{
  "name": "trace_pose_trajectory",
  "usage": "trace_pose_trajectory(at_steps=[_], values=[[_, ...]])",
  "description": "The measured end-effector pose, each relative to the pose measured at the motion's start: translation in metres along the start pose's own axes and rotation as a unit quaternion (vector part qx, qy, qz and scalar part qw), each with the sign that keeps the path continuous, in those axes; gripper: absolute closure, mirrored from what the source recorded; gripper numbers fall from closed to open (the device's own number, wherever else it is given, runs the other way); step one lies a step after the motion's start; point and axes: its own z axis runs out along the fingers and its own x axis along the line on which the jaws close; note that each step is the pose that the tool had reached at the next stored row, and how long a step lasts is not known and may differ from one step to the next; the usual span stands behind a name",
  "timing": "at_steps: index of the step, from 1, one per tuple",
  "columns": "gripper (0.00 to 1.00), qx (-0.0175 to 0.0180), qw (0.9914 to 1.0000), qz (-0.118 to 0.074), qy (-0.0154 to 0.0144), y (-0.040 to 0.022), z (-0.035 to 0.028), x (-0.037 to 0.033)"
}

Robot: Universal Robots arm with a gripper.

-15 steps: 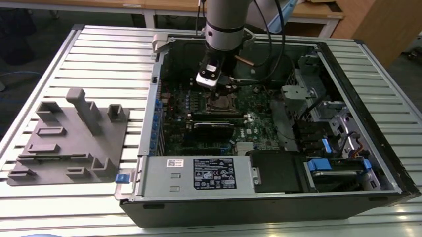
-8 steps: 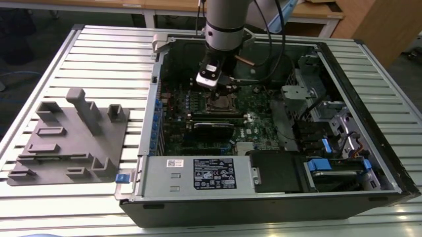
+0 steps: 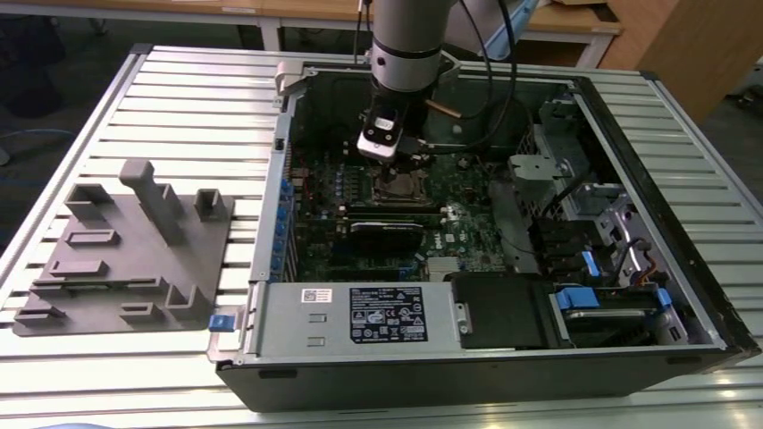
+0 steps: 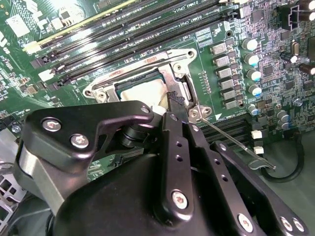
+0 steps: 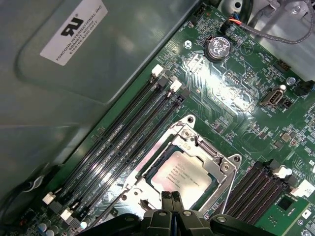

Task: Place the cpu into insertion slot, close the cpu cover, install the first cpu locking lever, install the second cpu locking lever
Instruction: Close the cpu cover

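The cpu [image 5: 181,178] is sitting in the insertion slot [image 3: 401,189] with the cpu cover [image 5: 217,162] lying flat over it, so lever work seems to be in hand. The tool [image 5: 171,197], pinched narrow and empty, is hovering at the cover's edge. The loose locking lever [image 4: 231,140] is calling for a press down under its catch.

Slatted table [image 3: 191,98], computer case [image 3: 453,380], grey fixture [image 3: 125,259]

It looked like a robotics lab: a grey robot arm [image 3: 406,36] hung over an open black desktop computer case [image 3: 477,380] lying on a ribbed silvery aluminium tabletop [image 3: 191,89] beside a grey plastic fixture block [image 3: 120,259], pale wooden desks [image 3: 304,11] behind.
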Motion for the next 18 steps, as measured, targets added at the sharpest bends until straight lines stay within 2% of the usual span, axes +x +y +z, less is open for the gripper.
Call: trace_pose_trajectory(at_steps=[12,15,18], values=[[0.89,0.0000,1.00000,-0.003,0.0001,0.0000,0.0000,0.0000],[0.89,0.0001,0.99985,-0.017,0.0003,0.0000,0.0000,0.0000],[0.89,0.0001,0.99923,-0.039,0.0008,0.0000,0.0000,0.0000]])
